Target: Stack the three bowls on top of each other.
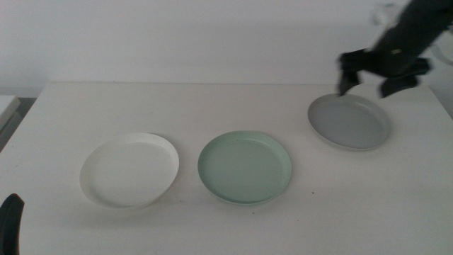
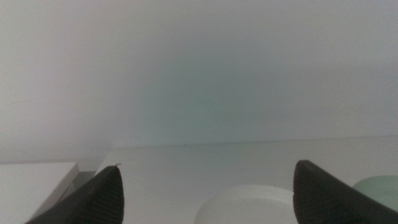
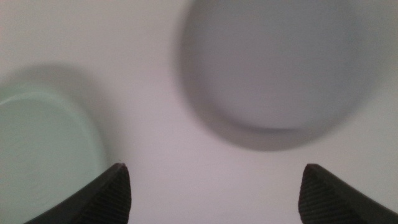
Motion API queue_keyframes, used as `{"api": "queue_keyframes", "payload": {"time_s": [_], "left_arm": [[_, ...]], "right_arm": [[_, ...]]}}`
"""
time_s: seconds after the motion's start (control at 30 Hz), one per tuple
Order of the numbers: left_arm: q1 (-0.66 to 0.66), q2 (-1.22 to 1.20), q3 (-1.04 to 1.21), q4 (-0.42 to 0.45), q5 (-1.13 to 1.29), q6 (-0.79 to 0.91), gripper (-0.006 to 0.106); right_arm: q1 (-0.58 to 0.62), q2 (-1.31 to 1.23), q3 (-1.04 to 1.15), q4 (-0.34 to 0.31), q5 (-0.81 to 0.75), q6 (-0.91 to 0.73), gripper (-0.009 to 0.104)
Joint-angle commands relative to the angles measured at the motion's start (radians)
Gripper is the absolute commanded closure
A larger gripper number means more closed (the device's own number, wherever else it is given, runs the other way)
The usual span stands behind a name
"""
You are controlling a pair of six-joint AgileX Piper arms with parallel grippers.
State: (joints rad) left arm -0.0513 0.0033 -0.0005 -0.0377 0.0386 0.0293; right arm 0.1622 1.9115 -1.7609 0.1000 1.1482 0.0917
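Observation:
Three shallow bowls lie apart on the white table (image 1: 233,227). The white bowl (image 1: 129,170) is at the left, the pale green bowl (image 1: 245,167) in the middle, the grey bowl (image 1: 350,121) at the right and farther back. My right gripper (image 1: 374,80) hovers open above the grey bowl's far edge, holding nothing. In the right wrist view the grey bowl (image 3: 280,68) is blurred, with the green bowl (image 3: 43,149) beside it. My left gripper (image 1: 10,223) waits open at the table's near left corner; its wrist view shows the white bowl (image 2: 249,205) and the green bowl's rim (image 2: 379,186).
A white block (image 2: 34,186) sits beyond the table's left edge. A plain white wall (image 1: 184,35) stands behind the table.

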Motion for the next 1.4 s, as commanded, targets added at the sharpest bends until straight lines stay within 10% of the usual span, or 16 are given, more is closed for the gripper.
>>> {"api": "queue_keyframes", "payload": {"time_s": [0.0, 0.93, 1.37], "left_arm": [[0.000, -0.003, 0.001, -0.002, -0.013, -0.003, 0.007], [0.000, -0.003, 0.001, -0.002, -0.013, -0.003, 0.007], [0.000, -0.003, 0.001, -0.002, -0.013, -0.003, 0.007]], "right_arm": [[-0.070, -0.010, -0.004, -0.023, 0.009, 0.006, 0.007], [-0.252, 0.558, -0.457, -0.017, 0.040, 0.033, 0.025], [-0.256, 0.584, -0.455, 0.002, 0.039, 0.004, 0.066]]}}
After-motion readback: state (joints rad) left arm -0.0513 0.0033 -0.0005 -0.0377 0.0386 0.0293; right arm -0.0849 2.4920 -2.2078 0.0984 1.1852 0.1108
